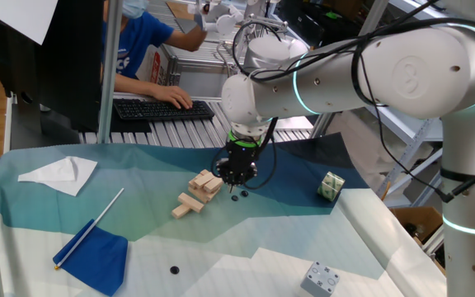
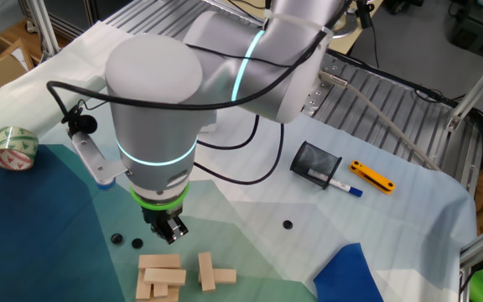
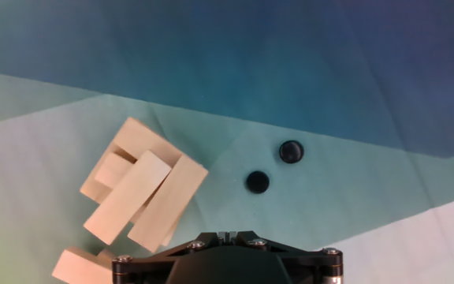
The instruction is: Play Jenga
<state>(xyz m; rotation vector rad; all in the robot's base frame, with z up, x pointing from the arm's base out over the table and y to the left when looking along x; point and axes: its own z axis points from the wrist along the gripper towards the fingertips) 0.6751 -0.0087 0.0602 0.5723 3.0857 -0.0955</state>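
Note:
The Jenga pile (image 1: 206, 183) is a small heap of pale wooden blocks on the teal cloth, with two loose blocks (image 1: 188, 204) lying crossed just in front of it. It also shows in the other fixed view (image 2: 159, 275) with the loose pair (image 2: 210, 273) beside it. In the hand view the pile (image 3: 144, 193) lies at lower left. My gripper (image 1: 236, 175) hangs just right of the pile, low over the cloth, apart from the blocks. Its fingertips (image 3: 225, 233) sit together with nothing between them. It also shows in the other fixed view (image 2: 170, 231).
Two black discs (image 3: 270, 167) lie under the hand. A green-and-white tape roll sits right, a grey metal block (image 1: 321, 278) front right, blue cloth with a stick (image 1: 97, 252) front left, white paper (image 1: 60, 175) left. A black mesh pen cup and a person at a keyboard (image 1: 163, 109) are nearby.

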